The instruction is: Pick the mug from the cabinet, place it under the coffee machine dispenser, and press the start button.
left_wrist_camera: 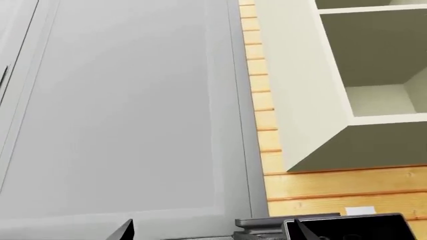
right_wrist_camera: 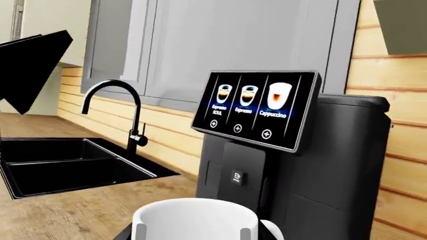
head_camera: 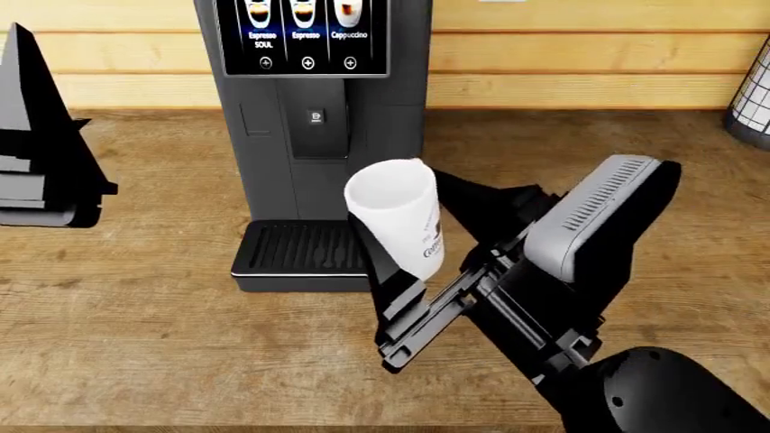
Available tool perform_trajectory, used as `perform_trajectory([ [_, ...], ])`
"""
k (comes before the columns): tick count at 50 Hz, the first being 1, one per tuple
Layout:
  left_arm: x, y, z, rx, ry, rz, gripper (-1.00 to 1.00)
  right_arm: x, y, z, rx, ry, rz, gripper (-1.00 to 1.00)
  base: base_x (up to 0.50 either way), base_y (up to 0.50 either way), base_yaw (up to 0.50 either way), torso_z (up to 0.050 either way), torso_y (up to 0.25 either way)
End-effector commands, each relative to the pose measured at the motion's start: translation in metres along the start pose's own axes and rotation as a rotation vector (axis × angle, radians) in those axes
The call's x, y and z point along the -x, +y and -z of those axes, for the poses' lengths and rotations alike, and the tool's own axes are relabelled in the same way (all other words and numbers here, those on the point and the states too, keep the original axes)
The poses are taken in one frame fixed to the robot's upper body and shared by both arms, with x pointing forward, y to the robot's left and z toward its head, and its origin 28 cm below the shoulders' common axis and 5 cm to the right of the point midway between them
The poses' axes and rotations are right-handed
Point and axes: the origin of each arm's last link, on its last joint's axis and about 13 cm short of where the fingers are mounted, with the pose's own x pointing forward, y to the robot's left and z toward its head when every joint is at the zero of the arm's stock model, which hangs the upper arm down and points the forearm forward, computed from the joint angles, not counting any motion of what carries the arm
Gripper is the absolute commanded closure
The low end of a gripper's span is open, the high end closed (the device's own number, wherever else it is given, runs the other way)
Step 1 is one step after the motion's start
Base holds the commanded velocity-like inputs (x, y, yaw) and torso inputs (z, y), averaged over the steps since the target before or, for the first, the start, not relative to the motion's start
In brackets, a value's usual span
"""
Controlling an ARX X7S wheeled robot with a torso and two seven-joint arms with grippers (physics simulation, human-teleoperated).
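White mug (head_camera: 395,221) clamped tilted in the right claw (head_camera: 409,298) above the wooden desk (head_camera: 144,316), just right of the ribbed drip tray (head_camera: 301,248), below-right of the dispenser (head_camera: 316,122), left claw (left_wrist_camera: 213,231) grip state unclear

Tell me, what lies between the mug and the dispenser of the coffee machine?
Nothing: in the head view, only open air separates the mug, held in the right end effector, from the dispenser. The right wrist view agrees.
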Motion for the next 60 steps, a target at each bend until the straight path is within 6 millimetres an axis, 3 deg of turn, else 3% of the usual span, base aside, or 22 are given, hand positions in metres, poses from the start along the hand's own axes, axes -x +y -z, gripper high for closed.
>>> perform_trajectory([
  [1, 0.001, 0.000, 0.000, 0.000, 0.005, 0.004, -1.00, -0.004, 0.004, 0.022, -0.001, -0.042, 0.035, 1.00, 0.00, 0.00, 0.00, 0.000, 0.000],
  [16, 0.002, 0.000, 0.001, -0.002, 0.008, 0.004, -1.00, -0.024, 0.010, 0.046, -0.053, -0.046, 0.032, 1.00, 0.00, 0.00, 0.00, 0.000, 0.000],
  [60, 0.004, 0.001, 0.001, -0.005, 0.011, 0.010, -1.00, -0.053, 0.018, 0.080, -0.099, -0.056, 0.079, 1.00, 0.00, 0.00, 0.00, 0.000, 0.000],
])
